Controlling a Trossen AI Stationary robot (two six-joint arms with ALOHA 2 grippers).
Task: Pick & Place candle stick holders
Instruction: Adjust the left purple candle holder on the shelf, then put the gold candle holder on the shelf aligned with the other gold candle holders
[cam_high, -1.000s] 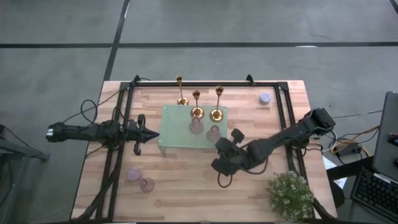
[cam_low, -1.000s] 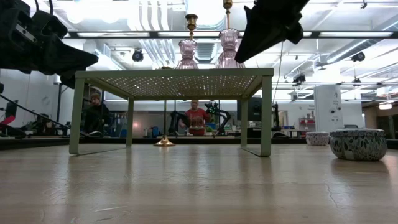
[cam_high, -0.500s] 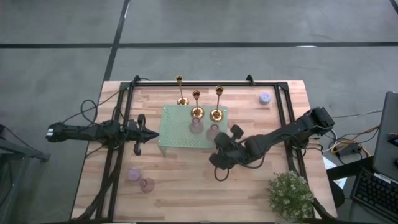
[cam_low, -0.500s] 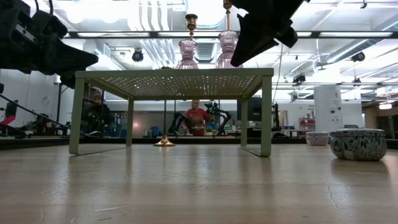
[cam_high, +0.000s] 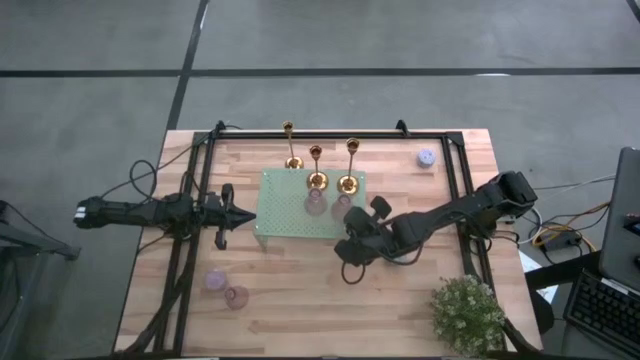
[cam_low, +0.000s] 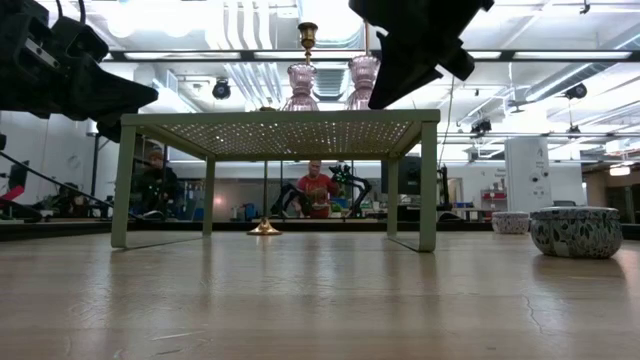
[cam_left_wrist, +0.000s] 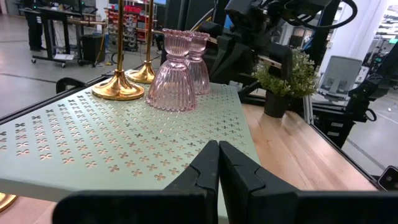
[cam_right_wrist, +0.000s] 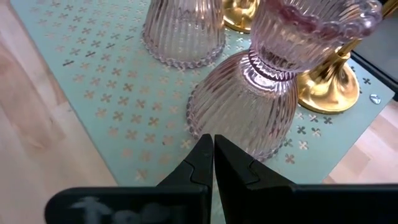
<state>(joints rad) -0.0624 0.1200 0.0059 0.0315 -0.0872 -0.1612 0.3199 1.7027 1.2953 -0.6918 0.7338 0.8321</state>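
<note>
Three gold candle stick holders show in the high view. One (cam_high: 291, 148) stands on the table just behind the green perforated stand (cam_high: 285, 207); two (cam_high: 316, 168) (cam_high: 349, 168) stand on the stand's far part. Two pink ribbed glass holders (cam_high: 315, 203) (cam_right_wrist: 242, 106) stand in front of them on the stand. My right gripper (cam_high: 347, 227) (cam_right_wrist: 209, 149) is shut and slants down at the foot of the nearer pink holder. My left gripper (cam_high: 252, 217) (cam_left_wrist: 218, 158) is shut, level, at the stand's left edge. My right gripper's shut fingertips (cam_right_wrist: 202, 152) stand right against the flared foot (cam_right_wrist: 224, 134) of the nearer pink glass holder, slanting down from the table's near right. I cannot tell whether they touch it. The holder stands upright on the green stand.
A small potted plant (cam_high: 467, 312) stands at the near right, a lavender piece (cam_high: 426, 157) at the far right and two pink pieces (cam_high: 225, 288) at the near left. Black frame rails (cam_high: 455, 180) run along the table's sides. People show in the room behind (cam_low: 318, 190).
My right gripper has edged toward the table's far side and the green stand, closing in on the nearer pink glass holder, and stays shut. That holder has moved back a little on the stand.
</note>
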